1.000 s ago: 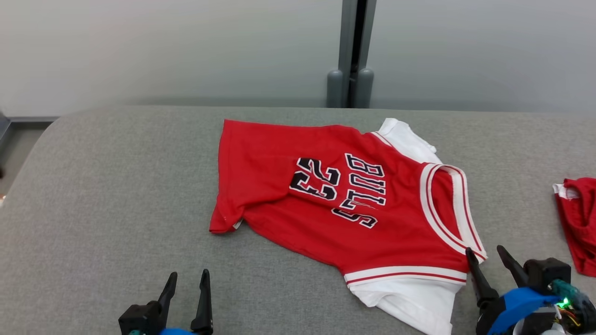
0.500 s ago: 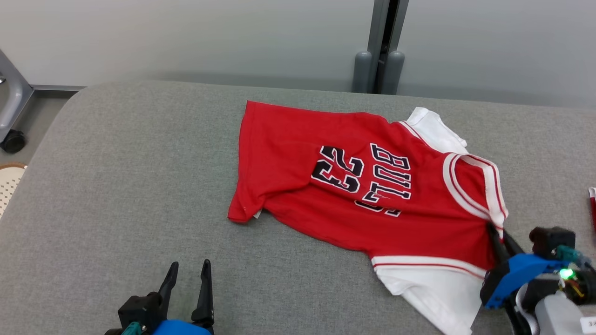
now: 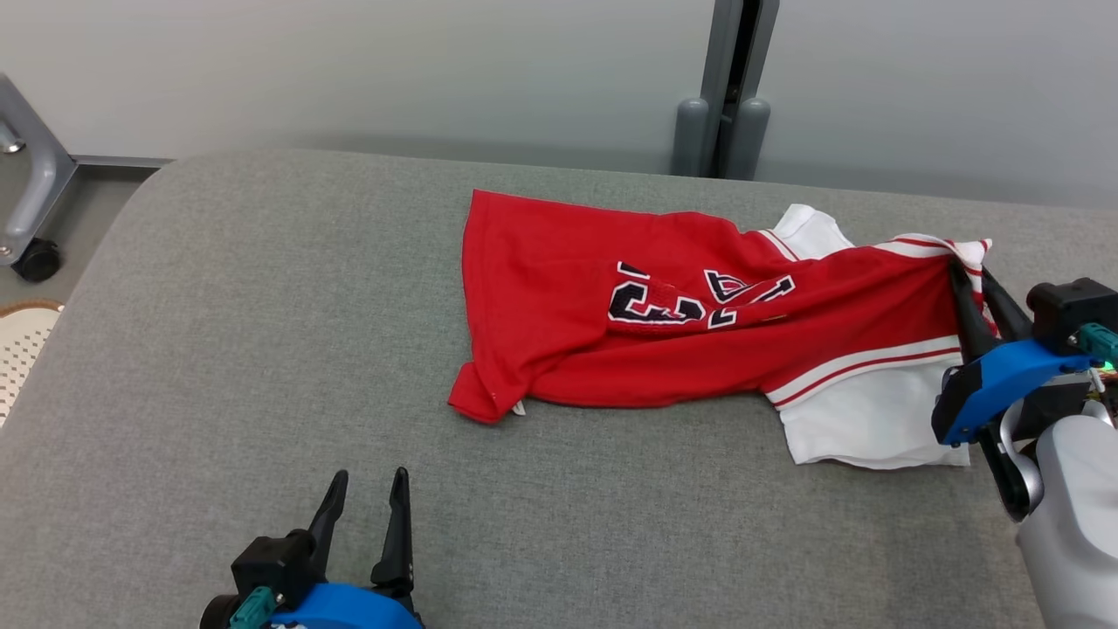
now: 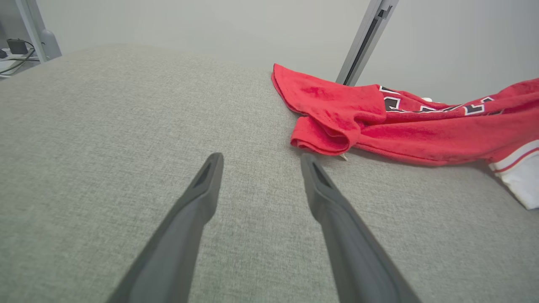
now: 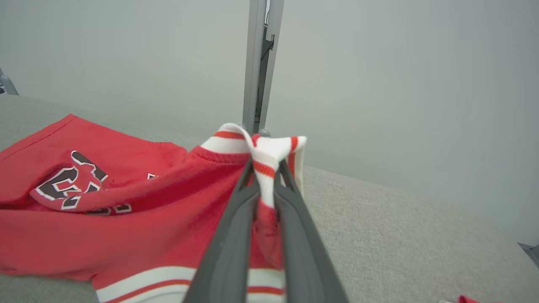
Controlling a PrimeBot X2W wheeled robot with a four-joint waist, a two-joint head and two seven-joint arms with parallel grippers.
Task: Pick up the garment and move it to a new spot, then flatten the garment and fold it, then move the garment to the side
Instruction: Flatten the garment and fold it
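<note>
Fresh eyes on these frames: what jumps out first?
The red jersey with black lettering, bunched across the middle of the grey padded surface, grabs the eye first. Next comes the right gripper at the right, its fingers shut on the jersey's striped trim and holding that edge raised. The left gripper hangs open over bare surface at lower left.

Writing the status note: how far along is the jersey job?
Done: right pincer shut on the striped trim of the jersey. In hand: that edge is raised off the grey cushion, the rest lies bunched on it, so the move looks barely begun. To do: relocate, flatten, fold, set aside. Left pincer hangs open, holding nothing.
</note>
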